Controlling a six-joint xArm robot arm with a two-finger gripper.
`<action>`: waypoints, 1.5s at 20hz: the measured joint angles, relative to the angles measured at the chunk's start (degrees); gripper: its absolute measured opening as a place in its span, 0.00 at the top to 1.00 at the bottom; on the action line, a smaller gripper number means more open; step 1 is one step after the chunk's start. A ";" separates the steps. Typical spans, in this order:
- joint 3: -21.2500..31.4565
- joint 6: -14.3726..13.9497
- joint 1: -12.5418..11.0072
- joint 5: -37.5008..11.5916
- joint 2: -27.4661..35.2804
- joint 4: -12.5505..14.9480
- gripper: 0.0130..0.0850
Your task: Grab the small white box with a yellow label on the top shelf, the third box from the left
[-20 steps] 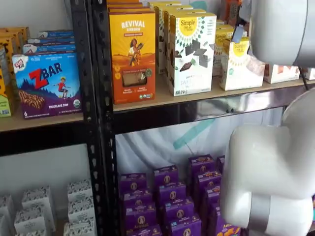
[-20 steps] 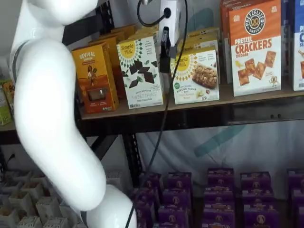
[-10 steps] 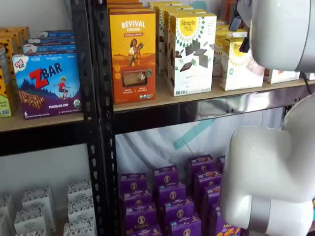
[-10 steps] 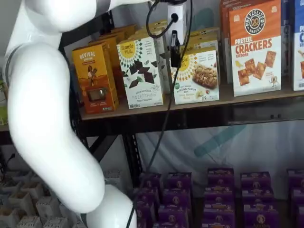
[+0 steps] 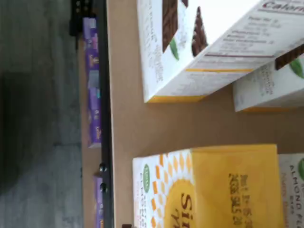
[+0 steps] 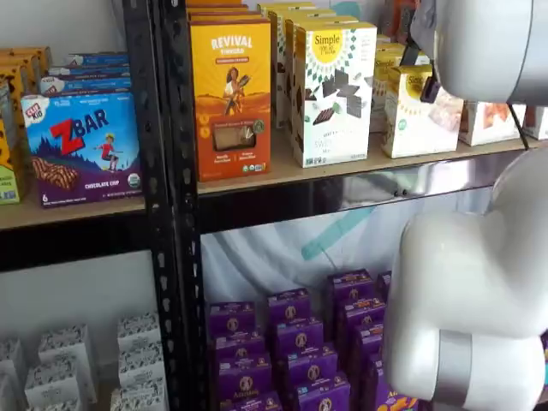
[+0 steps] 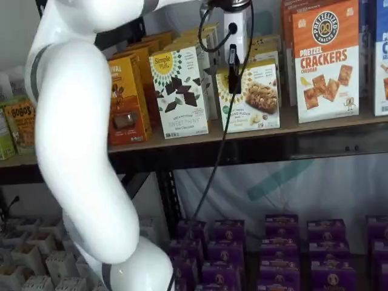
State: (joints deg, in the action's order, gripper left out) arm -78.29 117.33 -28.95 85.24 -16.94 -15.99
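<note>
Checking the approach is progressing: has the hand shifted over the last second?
Yes. In a shelf view the hand has moved rightward, from beside the tall white carton to in front of the small white box with a yellow label.

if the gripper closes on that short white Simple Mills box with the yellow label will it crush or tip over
The small white box with a yellow label looks like thin printed carton, so a hard squeeze would probably dent it. It is short and wide on the top shelf, so tipping seems unlikely. More boxes stand behind it, so a forward push would likely meet resistance.
</note>
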 joint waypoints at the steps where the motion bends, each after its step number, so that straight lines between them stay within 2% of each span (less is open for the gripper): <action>1: -0.97 -0.23 0.23 0.98 0.79 0.94 0.00; 8: -5.36 -2.01 2.15 5.89 4.52 5.54 0.00; 12: -6.22 -3.06 3.33 7.36 5.45 6.94 0.00; 16: -6.24 -3.70 3.98 7.66 5.71 7.20 0.00; 17: -6.24 -3.78 4.06 7.67 5.74 7.12 0.06; 18: -6.23 -3.84 4.09 7.69 5.76 6.96 0.06; 19: -6.20 -3.87 4.11 7.66 5.77 6.82 0.11; 20: -6.14 -3.90 4.12 7.57 5.77 6.67 0.11; 21: -6.08 -3.92 4.14 7.45 5.76 6.59 0.17; 24: -5.98 -3.93 4.14 7.13 5.71 6.31 0.22; 26: -6.13 -3.90 4.08 7.13 5.83 6.17 0.33; 30: -6.63 -3.86 4.01 7.40 6.16 6.20 0.33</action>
State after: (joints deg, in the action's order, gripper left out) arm -84.91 113.47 -24.93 92.63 -10.79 -9.79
